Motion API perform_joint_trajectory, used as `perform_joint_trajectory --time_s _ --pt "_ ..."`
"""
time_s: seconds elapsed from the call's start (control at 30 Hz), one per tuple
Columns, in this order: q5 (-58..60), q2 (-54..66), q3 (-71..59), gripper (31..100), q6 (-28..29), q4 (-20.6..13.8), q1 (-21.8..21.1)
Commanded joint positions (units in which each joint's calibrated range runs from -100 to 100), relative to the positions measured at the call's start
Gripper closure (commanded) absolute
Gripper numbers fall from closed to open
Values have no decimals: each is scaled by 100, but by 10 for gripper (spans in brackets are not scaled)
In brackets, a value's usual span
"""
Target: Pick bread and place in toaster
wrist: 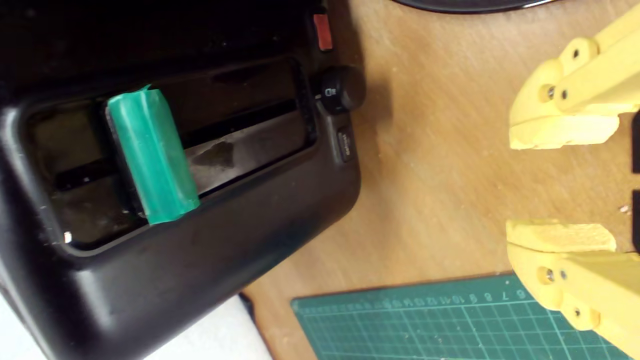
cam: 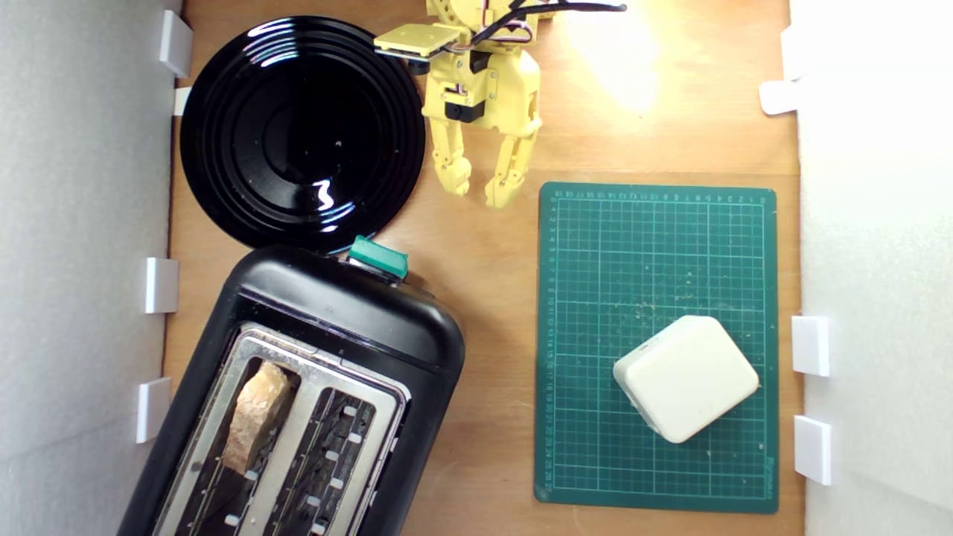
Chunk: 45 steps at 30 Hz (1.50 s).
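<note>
The bread [cam: 255,415], a torn slice with pale crumb and brown crust, stands on edge in one slot of the black toaster [cam: 339,313] at the exterior view's lower left. The other slot is empty. The toaster's teal lever [cam: 378,257] is at its end facing the arm; the wrist view shows that lever [wrist: 152,155] in its recess on the toaster [wrist: 225,240]. My yellow gripper [cam: 479,187] hangs open and empty over bare wood, between the black plate and the green mat, a short way from the toaster. In the wrist view the gripper [wrist: 512,187] shows both fingertips apart.
A round glossy black plate [cam: 301,134] lies at the exterior view's upper left. A green cutting mat [cam: 655,246] lies on the right with a white rounded-square block [cam: 685,378] on it. White walls with small clips border both sides of the wooden table [cam: 491,313].
</note>
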State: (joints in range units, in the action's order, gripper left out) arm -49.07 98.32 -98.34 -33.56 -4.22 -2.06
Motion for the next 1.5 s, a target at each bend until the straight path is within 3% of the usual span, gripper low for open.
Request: perform_joint_trajectory --time_s 0.0,0.37,0.5,1.47 --pt "-153 43 -39 651 73 41 45" --pt "-494 52 -39 839 434 23 45" --pt "-588 52 -39 872 434 23 53" --pt "-929 2 -21 873 434 -4 37"
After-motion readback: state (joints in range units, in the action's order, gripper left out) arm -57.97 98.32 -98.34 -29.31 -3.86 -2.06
